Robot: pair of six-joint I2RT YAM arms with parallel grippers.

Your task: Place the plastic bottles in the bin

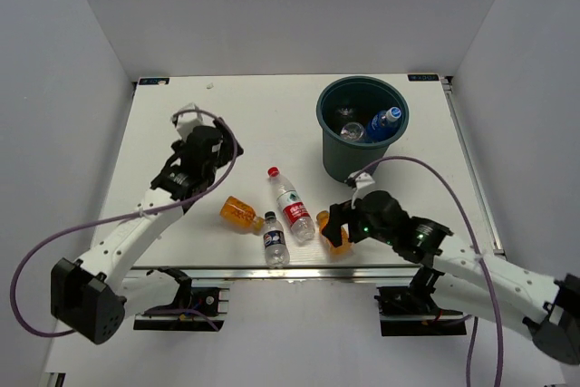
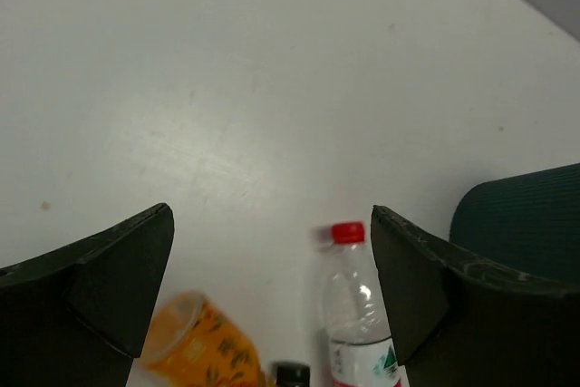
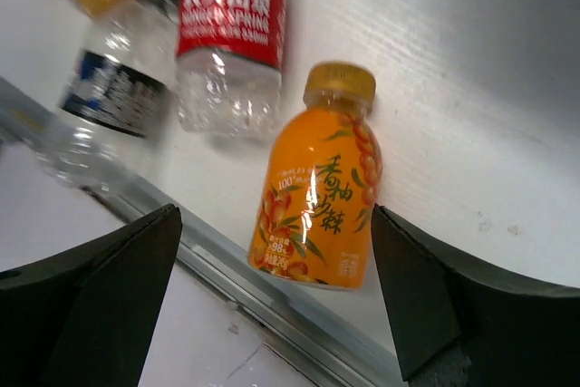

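Gripper on the right (image 3: 274, 219), wide open and empty, should straddle the orange bottle (image 3: 319, 178) and close on its middle.

Both arms reach forward, left claw (image 2: 272, 215) and right claw (image 3: 276, 213) spread wide.

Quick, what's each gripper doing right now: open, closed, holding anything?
Left gripper: open, holding nothing.
Right gripper: open, with the orange bottle lying between its fingers, not gripped.
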